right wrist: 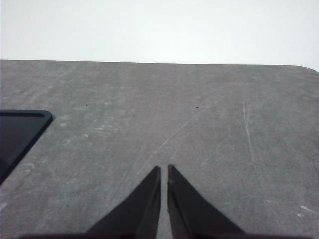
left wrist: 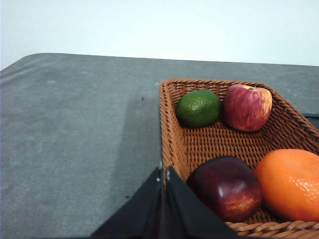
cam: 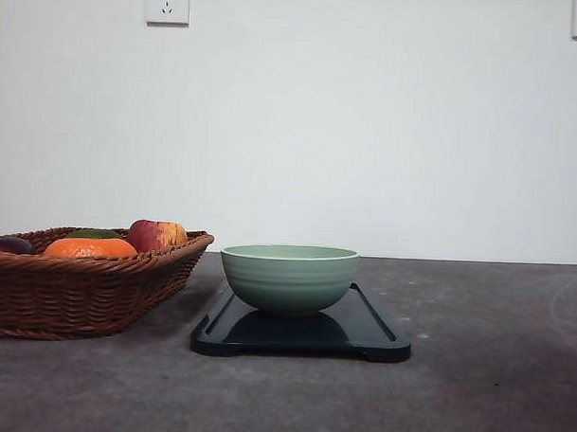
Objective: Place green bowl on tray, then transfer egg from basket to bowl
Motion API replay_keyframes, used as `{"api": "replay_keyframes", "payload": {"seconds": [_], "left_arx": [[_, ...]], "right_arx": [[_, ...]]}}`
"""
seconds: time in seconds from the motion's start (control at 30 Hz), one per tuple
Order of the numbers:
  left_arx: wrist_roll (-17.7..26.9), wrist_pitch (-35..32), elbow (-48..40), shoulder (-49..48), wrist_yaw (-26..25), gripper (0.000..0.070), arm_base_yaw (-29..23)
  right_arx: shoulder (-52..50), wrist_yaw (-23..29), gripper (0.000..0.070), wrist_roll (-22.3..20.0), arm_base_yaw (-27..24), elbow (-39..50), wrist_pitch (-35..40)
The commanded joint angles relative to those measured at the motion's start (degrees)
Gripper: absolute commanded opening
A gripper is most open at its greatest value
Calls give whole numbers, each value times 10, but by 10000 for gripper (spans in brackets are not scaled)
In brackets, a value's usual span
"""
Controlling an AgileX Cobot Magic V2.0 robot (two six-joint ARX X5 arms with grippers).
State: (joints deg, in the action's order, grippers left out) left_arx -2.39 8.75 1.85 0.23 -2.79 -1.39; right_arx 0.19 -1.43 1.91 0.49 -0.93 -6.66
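Both end effectors closed, empty | grey scuffed table (cam: 472, 393) | white wall (cam: 367, 133)

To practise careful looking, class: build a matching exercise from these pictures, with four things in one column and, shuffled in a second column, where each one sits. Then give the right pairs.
Things:
1. bowl
2. tray
3. lime
4. left hand

Places:
A. in the basket, beside the red apple
B. on the table, under the bowl
C. on the tray
D. shut, by the basket's corner

Pairs: 1-C, 2-B, 3-A, 4-D
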Motion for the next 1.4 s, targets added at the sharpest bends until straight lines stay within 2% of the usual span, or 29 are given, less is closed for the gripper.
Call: {"api": "replay_keyframes", "payload": {"seconds": [0.0, 1.37], "left_arx": [[-1, -7, -11, 0, 0, 0, -1], [-1, -7, -11, 0, 0, 0, -1]], "right_arx": [[0, 0, 16, 6, 1, 2, 7], [0, 0, 16, 6, 1, 2, 7]]}}
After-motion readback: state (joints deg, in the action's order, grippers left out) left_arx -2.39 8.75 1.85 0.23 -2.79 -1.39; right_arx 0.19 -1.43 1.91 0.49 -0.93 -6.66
